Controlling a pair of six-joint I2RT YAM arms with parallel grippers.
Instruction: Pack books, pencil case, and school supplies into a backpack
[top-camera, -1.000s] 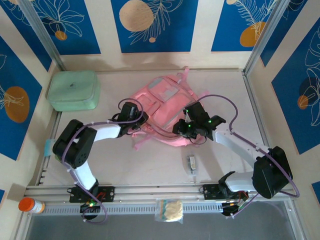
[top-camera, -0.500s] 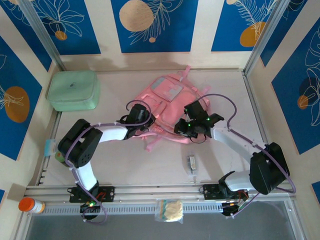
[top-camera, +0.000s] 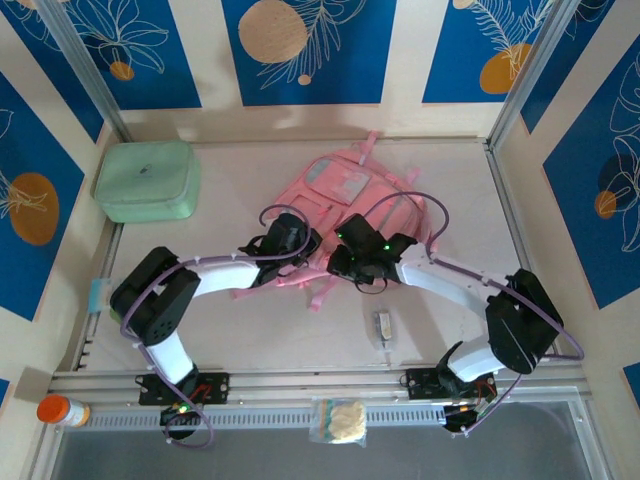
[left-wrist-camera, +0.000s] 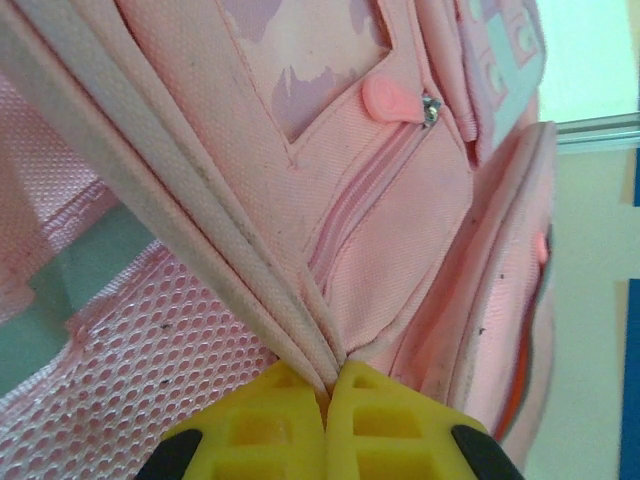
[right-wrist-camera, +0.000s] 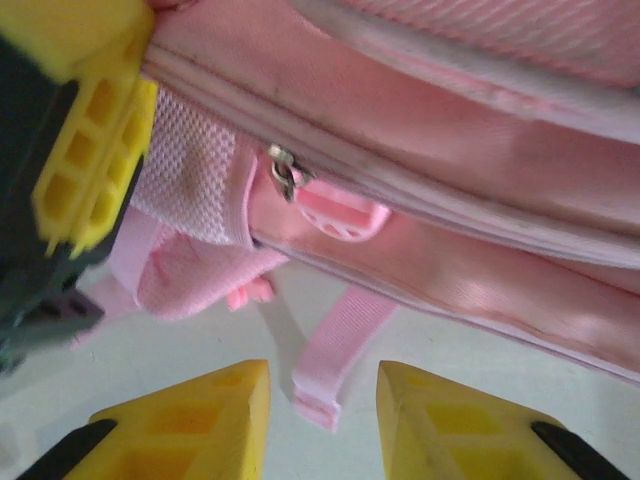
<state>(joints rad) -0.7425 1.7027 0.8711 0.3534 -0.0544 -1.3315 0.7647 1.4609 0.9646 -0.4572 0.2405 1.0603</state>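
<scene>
Desk (top-camera: 250, 335) is holding backpack (top-camera: 345, 185) near far edge | left gripper (left-wrist-camera: 326, 378) is pinching backpack seam | right gripper (right-wrist-camera: 322, 400) is gaping wide

The backpack (top-camera: 345, 195) is pale pink all over, with pink mesh, a grey-green front panel and paler pink edging. Left of it sits a mint-green case (top-camera: 147, 180). Below it lies a grey-white oblong item (top-camera: 382, 326) with dark marks. The surface (top-camera: 250, 330) is cream. The left gripper (left-wrist-camera: 325, 400) and right gripper (right-wrist-camera: 322, 390) have bright yellow jaws.

Lab cell: aluminium rail (top-camera: 300, 384), patterned panels (top-camera: 340, 60)
</scene>
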